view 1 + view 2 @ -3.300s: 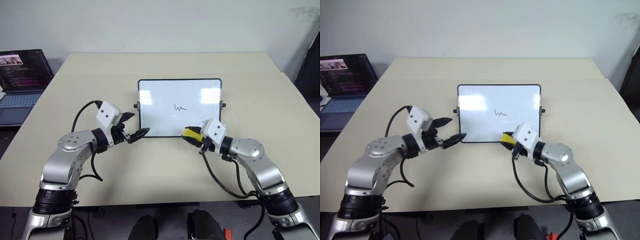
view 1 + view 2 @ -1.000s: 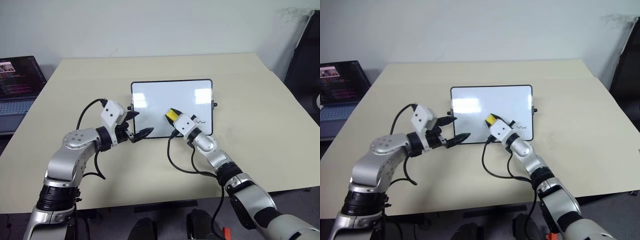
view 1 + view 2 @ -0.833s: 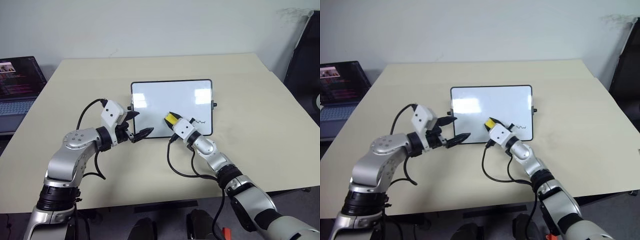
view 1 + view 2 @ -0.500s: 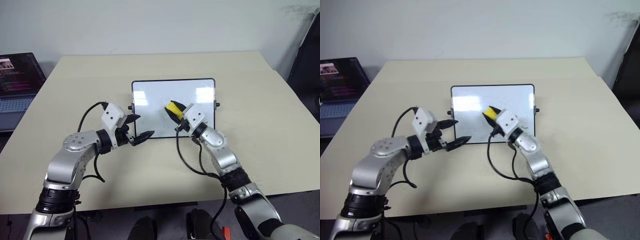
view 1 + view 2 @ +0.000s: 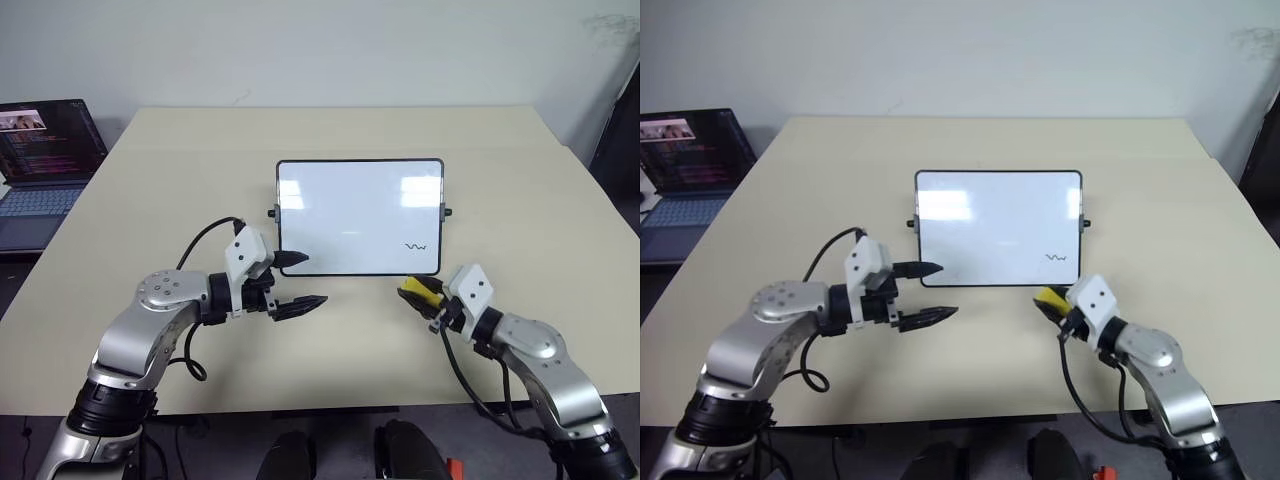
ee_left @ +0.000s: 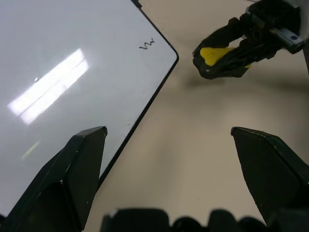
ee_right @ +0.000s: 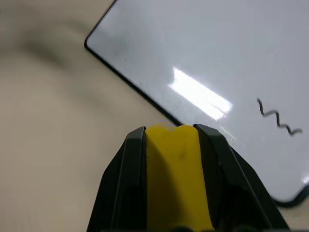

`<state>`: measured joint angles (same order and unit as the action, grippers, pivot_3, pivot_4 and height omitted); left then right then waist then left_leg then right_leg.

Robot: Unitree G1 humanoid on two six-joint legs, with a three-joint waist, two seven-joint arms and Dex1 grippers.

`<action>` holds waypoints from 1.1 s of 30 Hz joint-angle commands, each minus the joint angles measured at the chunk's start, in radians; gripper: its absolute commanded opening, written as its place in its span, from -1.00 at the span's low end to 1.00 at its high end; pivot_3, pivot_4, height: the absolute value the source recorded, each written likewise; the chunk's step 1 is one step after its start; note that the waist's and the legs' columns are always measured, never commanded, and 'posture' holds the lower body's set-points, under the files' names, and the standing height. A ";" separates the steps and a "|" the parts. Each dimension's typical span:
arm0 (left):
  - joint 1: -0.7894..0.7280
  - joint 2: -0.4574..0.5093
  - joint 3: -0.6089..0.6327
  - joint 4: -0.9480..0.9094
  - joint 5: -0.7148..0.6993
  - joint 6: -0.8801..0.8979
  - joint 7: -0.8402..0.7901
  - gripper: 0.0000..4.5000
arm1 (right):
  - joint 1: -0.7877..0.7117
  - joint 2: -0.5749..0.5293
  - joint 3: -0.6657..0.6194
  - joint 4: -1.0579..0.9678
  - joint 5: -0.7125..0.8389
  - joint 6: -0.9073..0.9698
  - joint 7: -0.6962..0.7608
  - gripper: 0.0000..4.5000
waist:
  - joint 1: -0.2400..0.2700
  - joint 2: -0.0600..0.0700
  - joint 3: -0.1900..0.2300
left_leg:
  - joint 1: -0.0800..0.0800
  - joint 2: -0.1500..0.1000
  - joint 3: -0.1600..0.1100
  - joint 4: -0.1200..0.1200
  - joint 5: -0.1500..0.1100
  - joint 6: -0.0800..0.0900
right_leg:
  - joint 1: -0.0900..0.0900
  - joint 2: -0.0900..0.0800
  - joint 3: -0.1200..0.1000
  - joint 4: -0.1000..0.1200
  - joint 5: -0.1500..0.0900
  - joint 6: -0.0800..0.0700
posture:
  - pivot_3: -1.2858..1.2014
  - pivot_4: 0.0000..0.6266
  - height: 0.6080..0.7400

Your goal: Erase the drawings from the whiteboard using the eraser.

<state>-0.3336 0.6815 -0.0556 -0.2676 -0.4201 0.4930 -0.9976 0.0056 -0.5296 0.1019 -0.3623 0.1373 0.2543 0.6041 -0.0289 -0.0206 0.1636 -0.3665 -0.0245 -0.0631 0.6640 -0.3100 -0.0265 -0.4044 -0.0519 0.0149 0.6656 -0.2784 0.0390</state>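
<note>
The whiteboard (image 5: 345,205) stands in the middle of the table. One of the drawings, a small dark squiggle (image 5: 416,247), sits near its near right corner. My right gripper (image 5: 410,294) is shut on the yellow eraser (image 5: 422,289) and hovers low over the table just off that corner, pointing left. In the right wrist view the eraser (image 7: 176,164) sits between both fingers, short of the board's edge. My left gripper (image 5: 312,279) is open and empty at the board's near left corner, one finger (image 5: 295,259) over the frame.
An open laptop (image 5: 45,150) sits at the far left edge of the table. Cables loop from both wrists onto the tabletop. Bare beige table (image 5: 540,230) surrounds the board on all sides.
The squiggle in the board's middle is gone. My right gripper has pulled the eraser back off the board to the table by the near right corner. The left gripper drew back slightly.
</note>
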 commanded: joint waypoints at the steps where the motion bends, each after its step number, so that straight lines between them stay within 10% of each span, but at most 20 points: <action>1: -0.039 -0.004 -0.022 0.016 0.018 -0.038 -0.021 1.00 | 0.040 -0.009 -0.003 -0.026 -0.102 -0.119 -0.060 -0.50 | 0.000 0.000 0.000 | 0.000 0.000 0.000 0.000 0.000 0.000 | 0.000 0.000 0.000 0.000 0.000 0.000 | 0.03 -0.52 1.00; 21: -0.138 -0.071 -0.078 0.166 0.068 -0.143 -0.080 1.00 | -0.462 0.249 -0.031 0.691 -0.330 -0.552 -0.509 -0.50 | -0.004 0.000 0.000 | 0.002 0.000 0.006 0.001 0.002 -0.003 | -0.002 0.002 0.002 0.006 0.000 0.000 | 0.03 -0.52 1.00; 33: -0.125 -0.067 -0.059 0.118 0.055 -0.101 -0.041 1.00 | -0.477 0.352 0.090 1.080 -0.429 -0.743 -0.566 -0.50 | -0.038 -0.004 -0.003 | 0.019 0.002 0.009 0.003 0.000 0.001 | 0.010 0.003 0.006 0.014 0.000 -0.001 | 0.03 -0.52 1.00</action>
<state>-0.4535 0.6084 -0.1476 -0.0988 -0.3521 0.3894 -1.0493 -0.5020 -0.1932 0.1503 0.6429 -0.2592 -0.4992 0.0353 -0.0665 -0.0247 0.1610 -0.3418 -0.0225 -0.0543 0.6665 -0.3099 -0.0254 -0.3878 -0.0485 0.0201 0.6790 -0.2782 0.0381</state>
